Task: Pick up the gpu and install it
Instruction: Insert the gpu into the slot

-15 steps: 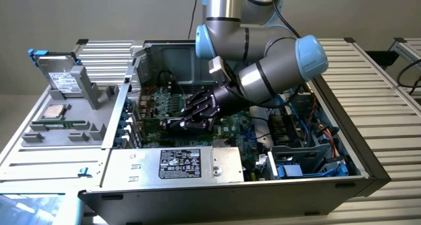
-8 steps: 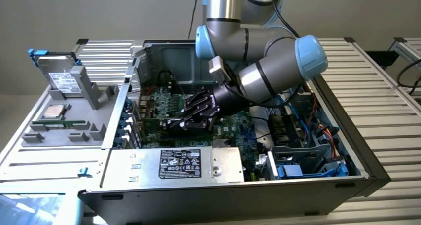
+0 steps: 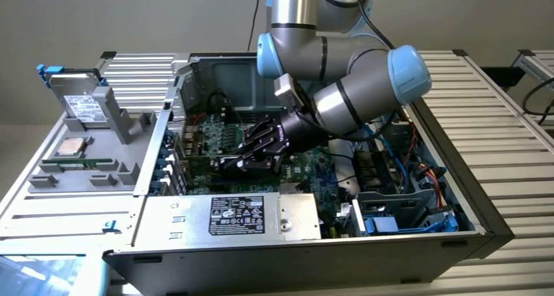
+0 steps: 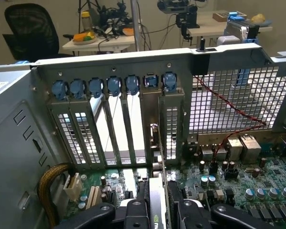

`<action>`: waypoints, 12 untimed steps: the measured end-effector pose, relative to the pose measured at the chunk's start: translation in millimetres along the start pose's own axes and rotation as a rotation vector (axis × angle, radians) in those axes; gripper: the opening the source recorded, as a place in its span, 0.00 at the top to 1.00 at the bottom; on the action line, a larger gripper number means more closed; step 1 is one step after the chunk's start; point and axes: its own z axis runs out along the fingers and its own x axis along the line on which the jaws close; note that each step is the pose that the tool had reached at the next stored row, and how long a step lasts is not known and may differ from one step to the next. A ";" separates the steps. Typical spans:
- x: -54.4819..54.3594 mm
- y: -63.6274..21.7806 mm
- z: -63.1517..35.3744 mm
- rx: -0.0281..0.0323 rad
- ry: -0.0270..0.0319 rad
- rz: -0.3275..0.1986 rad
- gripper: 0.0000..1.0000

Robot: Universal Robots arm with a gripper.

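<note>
In the wrist view the gpu [image 4: 157, 195] stands edge-on between my two black fingers [image 4: 133, 212]. Its silver bracket [image 4: 155, 143] rises against the rear slot panel [image 4: 114, 119], in an open slot beside the perforated covers. My gripper [image 4: 158, 212] is shut on the card just above the green motherboard [image 4: 238, 186]. In the exterior view the gripper [image 3: 251, 158] reaches down into the open computer case over the motherboard [image 3: 307, 172], and the gripper body hides most of the card.
A row of blue slot clips [image 4: 114, 86] tops the rear panel. A yellow cable bundle [image 4: 47, 186] and a red wire [image 4: 229, 109] lie nearby. The power supply [image 3: 242, 215] sits at the case front, cables [image 3: 407, 172] at the exterior view's right, a grey parts tray [image 3: 87, 153] at its left.
</note>
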 end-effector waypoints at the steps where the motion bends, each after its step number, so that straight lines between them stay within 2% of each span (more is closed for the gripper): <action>1: 0.0 0.0 0.0 0.0019 0.0000 0.000 0.72; 3: 0.1 0.3 -0.1 0.0090 -0.0005 0.001 0.72; 6: 0.0 0.5 -0.4 0.0231 -0.0027 0.000 0.69; 8: -0.4 0.7 -0.5 0.0335 -0.0049 0.001 0.56; 9: -0.9 1.7 -1.2 0.0390 -0.0058 0.002 0.56; 10: -1.5 3.7 -2.5 0.0440 -0.0066 0.002 0.49; 12: -1.0 9.4 -6.5 0.0485 -0.0069 0.002 0.49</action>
